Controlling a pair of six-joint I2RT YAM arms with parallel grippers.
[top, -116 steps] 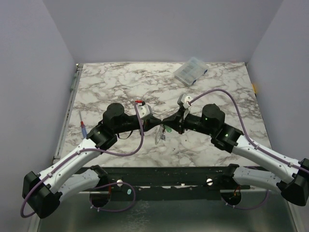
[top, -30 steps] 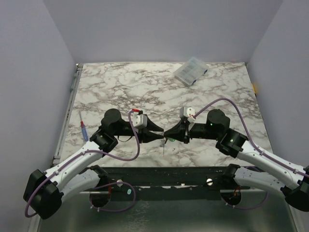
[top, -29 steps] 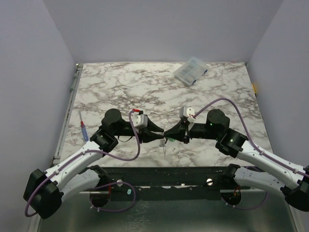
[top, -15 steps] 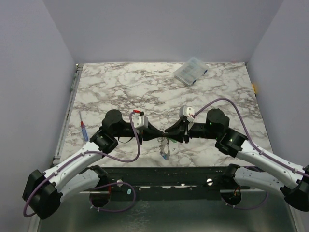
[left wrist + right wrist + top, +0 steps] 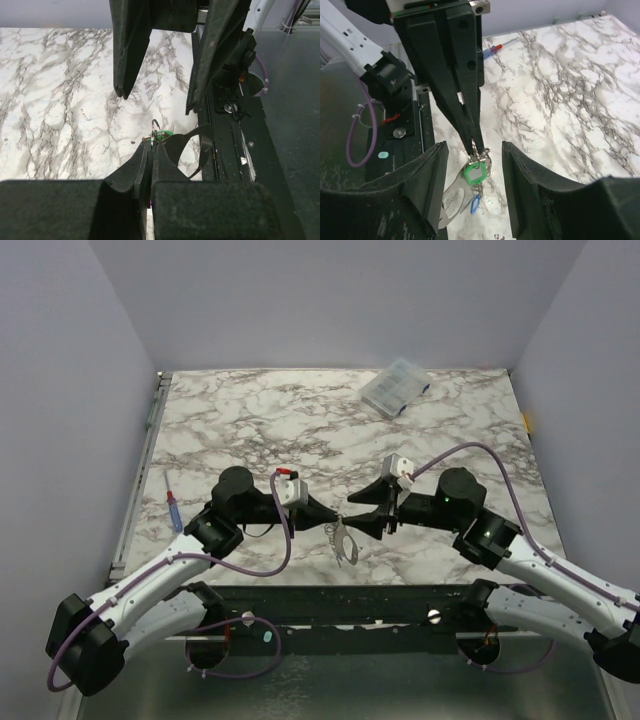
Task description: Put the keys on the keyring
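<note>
**Entry: key bundle, suspended near the table's front edge.**

- **Change:** a second ago both claws met tip to tip over the bundle. The right gripper (image 5: 358, 519) has since drawn back, fingers spread wide and grasping nothing.
- **Hold:** the left gripper (image 5: 327, 527) is clenched on a small wire ring (image 5: 155, 125), and everything hangs from it well above the marble table (image 5: 250, 410).
- **Meaning:** the left claw alone now carries the load, likely a pause before the right one re-grips.
- **Keyring** (image 5: 451, 200): thin, flat, pale-grey band curved into a loop; it looks springy.
- **Green key** (image 5: 474, 173): squarish head of bright matte plastic.
- **Blue key** (image 5: 474, 203): slimmer, dangling lowest, its blade hard to see.
- **Fit:** whether either key is truly threaded on the band cannot be told.
</note>
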